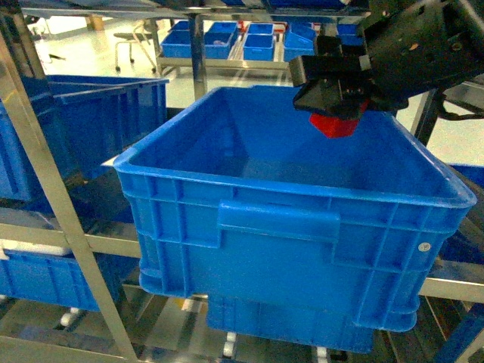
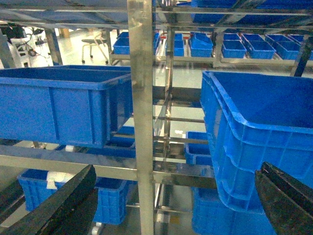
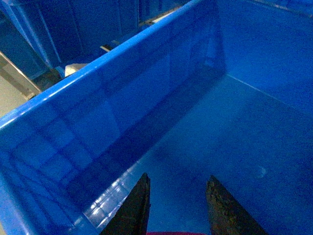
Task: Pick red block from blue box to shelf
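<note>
Steel uprights and crossbars of the shelf [image 1: 53,189] carry dark blue ribbed crates [image 1: 106,113], as we see at left. We find the left gripper [image 2: 171,205] with its dark fingers [image 2: 58,205] spread wide before an upright. At centre sits a large ribbed crate [image 1: 287,227]. Above its right half the right gripper [image 1: 336,113] is clamped on the red block [image 1: 333,125].

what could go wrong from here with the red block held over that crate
Only a small part of the red block shows below the right claw, so the grip may be shallow and it could slip early. It hangs near the ribbed blue crate's far wall, so a release could bounce it off the rim.
</note>
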`<state>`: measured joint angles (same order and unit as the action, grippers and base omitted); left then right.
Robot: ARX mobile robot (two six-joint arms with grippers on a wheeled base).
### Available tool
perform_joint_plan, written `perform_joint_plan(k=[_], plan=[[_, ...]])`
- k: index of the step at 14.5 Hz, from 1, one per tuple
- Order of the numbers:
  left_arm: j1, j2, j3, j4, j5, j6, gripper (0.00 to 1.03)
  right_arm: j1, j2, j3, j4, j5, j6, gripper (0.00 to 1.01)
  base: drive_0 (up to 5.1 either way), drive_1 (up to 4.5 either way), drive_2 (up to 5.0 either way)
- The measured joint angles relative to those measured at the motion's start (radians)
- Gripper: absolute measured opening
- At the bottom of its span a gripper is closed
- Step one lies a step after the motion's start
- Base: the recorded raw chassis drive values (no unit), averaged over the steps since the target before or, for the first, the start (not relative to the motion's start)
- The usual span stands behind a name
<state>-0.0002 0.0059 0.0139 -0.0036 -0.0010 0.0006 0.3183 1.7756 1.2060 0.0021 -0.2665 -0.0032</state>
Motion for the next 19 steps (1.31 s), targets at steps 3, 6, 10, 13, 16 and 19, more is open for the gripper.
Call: perform_joint_plan(k=[3,6,10,13,16,19], plan=[[0.000,0.000,0.000,0.000,0.000,0.000,0.98,-0.003,0.038,0.026,0.007,-0.003,0.003,0.28,0.0,0.00,0.0],[0.000,0.000,0.000,0.000,0.000,0.000,0.98,0.010,0.128,0.034,0.043,0.024,0.001,0.28,0.0,0.00,0.0],[0.000,0.000,0.000,0.000,0.000,0.000,0.98,0.039,0.243,0.058,0.062,0.083,-0.015,0.28,0.0,0.00,0.0],[0.000,0.000,0.000,0.000,0.000,0.000,0.98,0.062,0.261,0.082,0.087,0.108,-0.017,0.28,0.0,0.00,0.0],[0.000,0.000,0.000,0.000,0.000,0.000,0.98,0.068,0.284,0.087,0.108,0.126,-0.017,0.28,0.0,0.00,0.0],[0.000,0.000,0.000,0.000,0.000,0.000,0.98,0.067,0.285,0.080,0.150,0.132,-0.027,0.28,0.0,0.00,0.0]])
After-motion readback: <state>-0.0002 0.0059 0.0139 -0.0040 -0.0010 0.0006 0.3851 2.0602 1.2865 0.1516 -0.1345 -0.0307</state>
